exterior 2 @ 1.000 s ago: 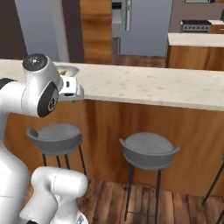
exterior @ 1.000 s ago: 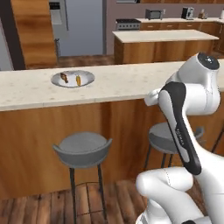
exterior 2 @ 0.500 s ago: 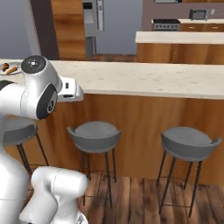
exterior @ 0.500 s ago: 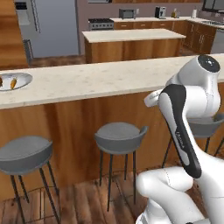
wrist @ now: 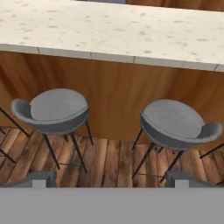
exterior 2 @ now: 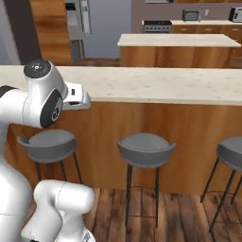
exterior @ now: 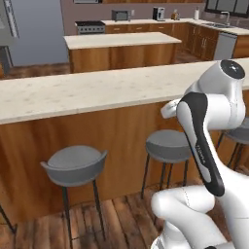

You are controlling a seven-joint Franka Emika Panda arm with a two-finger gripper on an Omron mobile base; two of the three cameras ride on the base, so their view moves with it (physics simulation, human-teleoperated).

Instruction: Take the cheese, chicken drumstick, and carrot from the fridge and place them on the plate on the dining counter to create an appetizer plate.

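You face the dining counter [exterior: 82, 92], the table with the speckled beige top, from the stool side. The fridge [exterior 2: 75, 26] stands far back at the left. Your gripper [wrist: 111, 181] is wide open and empty, fingertips [wrist: 37, 179] pointing down over the grey stools [wrist: 54, 109]. The arm [exterior: 204, 141] is folded upright and tucked close, likely for driving; no food is in reach.
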